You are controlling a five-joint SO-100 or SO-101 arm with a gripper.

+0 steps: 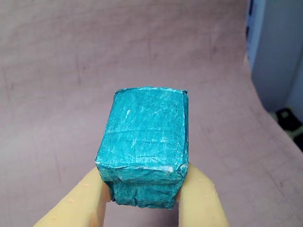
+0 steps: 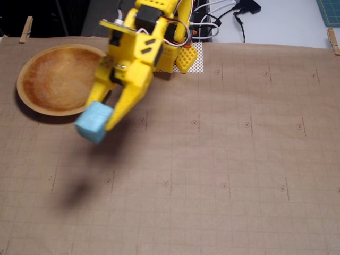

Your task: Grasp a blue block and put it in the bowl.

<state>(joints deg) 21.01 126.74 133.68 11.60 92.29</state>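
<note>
My yellow gripper [image 2: 98, 118] is shut on the blue block [image 2: 94, 122], which hangs in the air above the brown paper with its shadow on the sheet below. In the wrist view the teal block [image 1: 144, 142] fills the centre, pinched between two pale yellow fingers [image 1: 80, 203] at its lower sides. The wooden bowl [image 2: 32, 103] lies on the table at the upper left of the fixed view, and it looks empty. The block sits just off the bowl's lower right rim in that view. The bowl does not show in the wrist view.
Brown gridded paper [image 2: 239, 159] covers the table, held by wooden clothespins [image 2: 25, 29] at its far corners. The arm's yellow base [image 2: 183, 56] stands at the back edge with black cables [image 2: 234, 16] behind it. A grey-blue surface [image 1: 277, 52] shows at the wrist view's right.
</note>
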